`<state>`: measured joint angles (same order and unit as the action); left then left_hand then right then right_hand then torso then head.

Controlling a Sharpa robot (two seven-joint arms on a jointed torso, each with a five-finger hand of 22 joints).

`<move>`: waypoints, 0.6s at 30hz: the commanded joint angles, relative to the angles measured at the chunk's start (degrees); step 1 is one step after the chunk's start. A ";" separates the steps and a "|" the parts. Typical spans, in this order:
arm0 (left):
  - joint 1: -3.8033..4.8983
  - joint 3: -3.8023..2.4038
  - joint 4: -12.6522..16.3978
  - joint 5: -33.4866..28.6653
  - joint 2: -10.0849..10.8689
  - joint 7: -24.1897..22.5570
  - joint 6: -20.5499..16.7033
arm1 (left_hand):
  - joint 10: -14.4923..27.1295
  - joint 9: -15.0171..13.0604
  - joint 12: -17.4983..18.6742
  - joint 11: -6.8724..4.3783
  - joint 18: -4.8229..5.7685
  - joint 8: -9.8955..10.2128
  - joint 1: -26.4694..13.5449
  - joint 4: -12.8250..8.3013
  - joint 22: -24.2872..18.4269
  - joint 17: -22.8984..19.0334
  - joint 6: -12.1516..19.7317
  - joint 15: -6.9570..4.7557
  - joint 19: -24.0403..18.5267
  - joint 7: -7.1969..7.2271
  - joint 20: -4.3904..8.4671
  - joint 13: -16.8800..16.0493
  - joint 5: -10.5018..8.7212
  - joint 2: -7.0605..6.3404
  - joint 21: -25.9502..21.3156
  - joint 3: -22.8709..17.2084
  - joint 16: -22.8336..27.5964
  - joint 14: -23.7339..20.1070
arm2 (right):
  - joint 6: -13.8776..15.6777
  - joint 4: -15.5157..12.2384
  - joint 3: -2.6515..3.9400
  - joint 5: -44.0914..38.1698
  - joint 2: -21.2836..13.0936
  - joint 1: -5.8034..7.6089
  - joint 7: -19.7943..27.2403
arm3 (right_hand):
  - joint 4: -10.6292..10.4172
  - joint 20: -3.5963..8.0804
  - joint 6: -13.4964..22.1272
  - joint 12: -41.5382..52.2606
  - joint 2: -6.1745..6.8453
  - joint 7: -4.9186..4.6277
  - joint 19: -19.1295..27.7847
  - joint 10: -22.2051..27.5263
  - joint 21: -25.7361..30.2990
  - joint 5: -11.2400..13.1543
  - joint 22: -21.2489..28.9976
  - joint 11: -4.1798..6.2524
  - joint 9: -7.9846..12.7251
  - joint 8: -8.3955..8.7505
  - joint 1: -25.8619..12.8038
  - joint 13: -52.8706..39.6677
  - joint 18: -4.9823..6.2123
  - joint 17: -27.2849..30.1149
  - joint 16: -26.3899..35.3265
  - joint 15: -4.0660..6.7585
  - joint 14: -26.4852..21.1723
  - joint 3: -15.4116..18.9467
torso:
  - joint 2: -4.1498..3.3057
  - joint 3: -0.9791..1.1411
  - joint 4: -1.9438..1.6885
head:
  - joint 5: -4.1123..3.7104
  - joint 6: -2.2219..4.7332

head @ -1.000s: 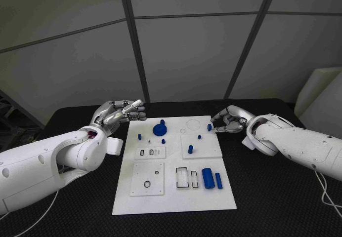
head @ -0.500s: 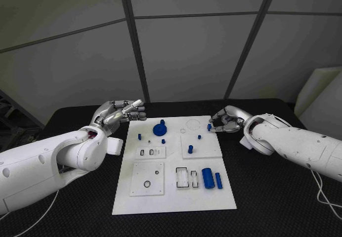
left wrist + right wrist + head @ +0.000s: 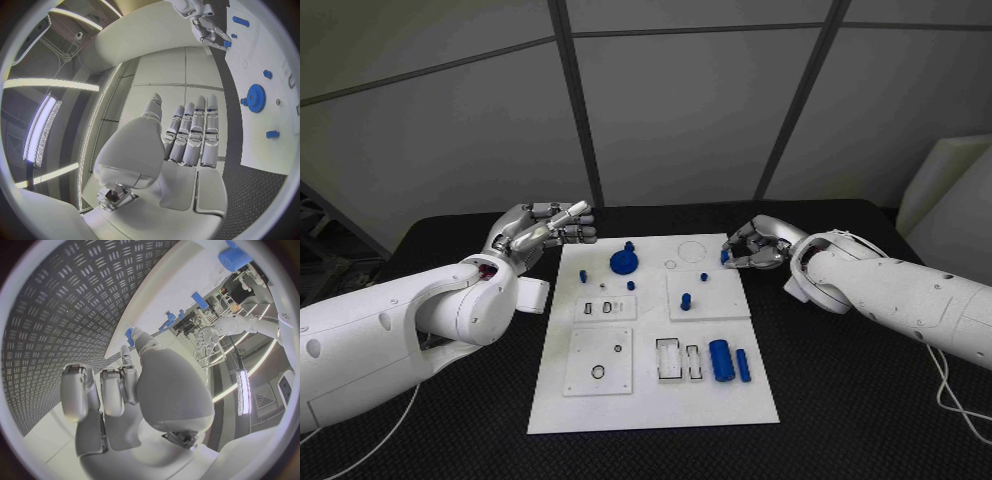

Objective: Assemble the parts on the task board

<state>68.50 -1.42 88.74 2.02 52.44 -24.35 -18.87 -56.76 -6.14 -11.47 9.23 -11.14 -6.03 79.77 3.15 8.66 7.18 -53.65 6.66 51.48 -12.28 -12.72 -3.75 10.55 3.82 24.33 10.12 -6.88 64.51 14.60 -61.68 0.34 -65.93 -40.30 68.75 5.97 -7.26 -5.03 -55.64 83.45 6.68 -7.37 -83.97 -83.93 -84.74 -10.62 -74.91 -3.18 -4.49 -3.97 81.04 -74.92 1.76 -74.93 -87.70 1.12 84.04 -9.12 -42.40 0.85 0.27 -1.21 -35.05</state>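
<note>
Fingers of our right hand [image 3: 756, 247] reach around a small blue part [image 3: 724, 257] at the task board's [image 3: 646, 410] far right edge, having crept slightly inward; grasping looks near. Our left hand [image 3: 542, 229] hovers released.

The task board [image 3: 653, 400] looks like smooth matt white plastic on a rough, textured black table [image 3: 848, 400].

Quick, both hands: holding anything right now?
Left hand: open, holding nothing, beside the task board.
Right hand: holding nothing yet, fingers around a small blue part.
</note>
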 commanded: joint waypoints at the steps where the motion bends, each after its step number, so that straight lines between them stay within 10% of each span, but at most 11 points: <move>1: 0.05 -0.05 0.06 0.24 -0.01 -0.11 0.73 | -0.32 0.09 0.31 0.17 0.78 0.35 -0.13 -0.38 -0.05 0.09 -0.33 0.18 -0.32 0.04 -0.13 -0.02 -0.22 0.63 -0.17 -0.10 0.36 -0.01 | -0.58 0.04 0.02 -1.18 0.12 0.10 -0.27 | 0.24 0.07 -0.52 0.32 -0.66 -0.03 -0.72 -1.60 -0.18 -0.21 -5.72 0.50 -0.08 -0.35 -0.11 -9.30 0.29 -10.81 -0.27 0.36 4.93 -0.12 | 0.01 0.02 0.00 | 0.08 -0.02; 18: 0.05 -0.05 -0.02 0.24 -0.08 0.04 0.82 | -0.32 0.09 0.31 0.17 0.78 0.35 -0.13 -0.38 -0.05 0.09 -0.33 0.18 -0.32 0.04 -0.13 -0.02 -0.22 0.63 -0.17 -0.10 0.36 -0.01 | -0.61 0.03 0.03 -1.46 0.66 0.08 -0.29 | 0.29 0.10 -0.69 0.46 -0.75 -0.01 -0.91 -1.71 -0.36 -0.22 -6.05 0.53 -0.09 -0.37 -0.16 -9.43 0.22 -10.97 -0.34 0.38 4.97 -0.15 | 0.01 0.04 0.02 | 0.12 -0.03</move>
<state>68.50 -1.42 88.69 2.02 52.42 -24.21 -18.76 -56.75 -6.14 -11.47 9.22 -11.14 -6.03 79.70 3.16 8.67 7.17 -53.65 6.66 51.48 -12.28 -12.72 -3.76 10.55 4.16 24.33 10.12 -6.88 64.51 14.30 -61.61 0.34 -67.02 -39.70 68.73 5.60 -7.26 -5.03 -55.97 83.68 6.45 -7.28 -83.97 -84.15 -84.74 -10.62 -74.91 -2.96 -4.53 -3.97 80.82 -74.92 1.76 -74.92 -87.69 1.12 84.04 -9.12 -42.39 0.89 0.27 -1.09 -35.08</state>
